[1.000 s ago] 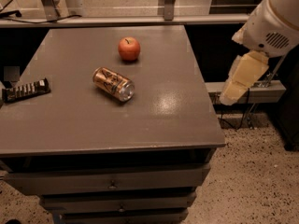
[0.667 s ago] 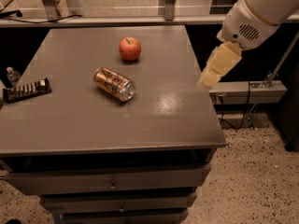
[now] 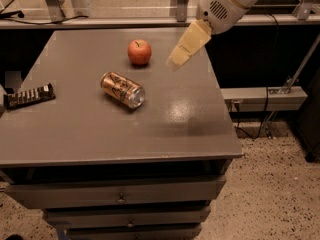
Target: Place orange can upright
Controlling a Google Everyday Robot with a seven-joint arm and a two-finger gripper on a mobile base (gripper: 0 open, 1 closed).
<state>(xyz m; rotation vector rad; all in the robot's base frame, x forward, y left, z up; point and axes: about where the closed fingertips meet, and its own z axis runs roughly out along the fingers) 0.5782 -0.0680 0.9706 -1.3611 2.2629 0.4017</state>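
Grey table (image 3: 100,134) with drawers (image 3: 120,196) beneath.

Orange can (image 3: 122,89) lies on its side near the table's middle. Its long axis runs 10 to 4 o'clock, and the silver end faces 4 o'clock. Not upright. Nothing touches it.

Red apple (image 3: 139,52) sits at 1 o'clock from the can, near but apart.

Dark ridged bar (image 3: 28,95) lies at 9 o'clock from the can, well apart, by the table's left edge.

Gripper (image 3: 176,60) is cream-coloured and angled down toward 7 o'clock. It hangs over the tabletop at 2 o'clock from the can, just right of the apple and clear of both. Whether it is wide or narrow cannot be told. It holds nothing. The white arm (image 3: 225,4) enters from the upper right.

Change: a second ago the gripper was off the table's right side, at 3 o'clock from the can. Then it was over the right edge. Now it has swung inward and toward the back, above the surface beside the apple.

Can, apple and bar have not shifted.
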